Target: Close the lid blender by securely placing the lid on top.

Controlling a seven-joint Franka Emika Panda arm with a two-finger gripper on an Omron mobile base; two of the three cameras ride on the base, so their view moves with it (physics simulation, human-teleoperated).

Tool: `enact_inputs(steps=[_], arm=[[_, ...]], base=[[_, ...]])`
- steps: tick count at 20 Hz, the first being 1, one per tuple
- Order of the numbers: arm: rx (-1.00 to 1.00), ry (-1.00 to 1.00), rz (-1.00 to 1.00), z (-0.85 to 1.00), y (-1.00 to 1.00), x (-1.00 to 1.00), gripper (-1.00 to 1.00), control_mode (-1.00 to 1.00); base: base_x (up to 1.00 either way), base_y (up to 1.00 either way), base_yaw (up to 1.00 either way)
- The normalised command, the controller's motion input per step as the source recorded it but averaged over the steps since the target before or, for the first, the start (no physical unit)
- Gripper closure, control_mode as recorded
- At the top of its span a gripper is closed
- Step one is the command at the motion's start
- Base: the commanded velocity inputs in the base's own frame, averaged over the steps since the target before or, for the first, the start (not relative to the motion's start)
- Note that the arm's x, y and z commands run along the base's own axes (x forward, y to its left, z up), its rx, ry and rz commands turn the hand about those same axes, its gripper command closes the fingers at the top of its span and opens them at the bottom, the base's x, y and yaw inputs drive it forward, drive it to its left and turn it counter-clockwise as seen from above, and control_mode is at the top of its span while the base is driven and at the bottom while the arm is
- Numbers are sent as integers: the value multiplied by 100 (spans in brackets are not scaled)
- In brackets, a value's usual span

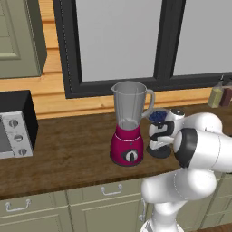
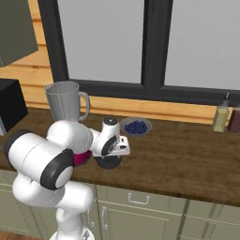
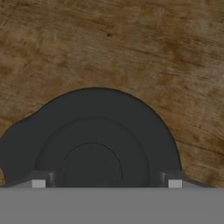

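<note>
1. Blender stands upright on the wooden counter in the left base view, its magenta base showing a black dial and its grey jar open at the top, handle to the right. Just right of it, the lid lies flat on the counter as a dark disc, partly covered by the white arm. The gripper hangs directly over the lid. A bowl of blue berries sits behind it, a grey microwave at the far left, and two bottles at the far right.

2. Seen from the right base view, the gripper points down onto the lid, which rests on the counter near its front edge. The blender is left of it, its base largely hidden by the arm. The bowl of blue berries lies behind the lid, apart from it.

3. Along the hand view, the lid lies flat on the wood grain with its raised round centre between the two fingertips. The tips stand wide apart, one at each side over the lid's outer part; whether they touch it cannot be told.
</note>
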Motion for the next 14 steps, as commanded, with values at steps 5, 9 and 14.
enact_inputs(steps=[5, 9, 14], arm=[[0, 0, 0, -25, 9, 0, -100, -100], [0, 0, 0, -26, 18, 0, 100, -100], [0, 0, 0, -20, 21, 0, 100, -100]], base=[[0, 0, 0], [0, 0, 0], [0, 0, 0]])
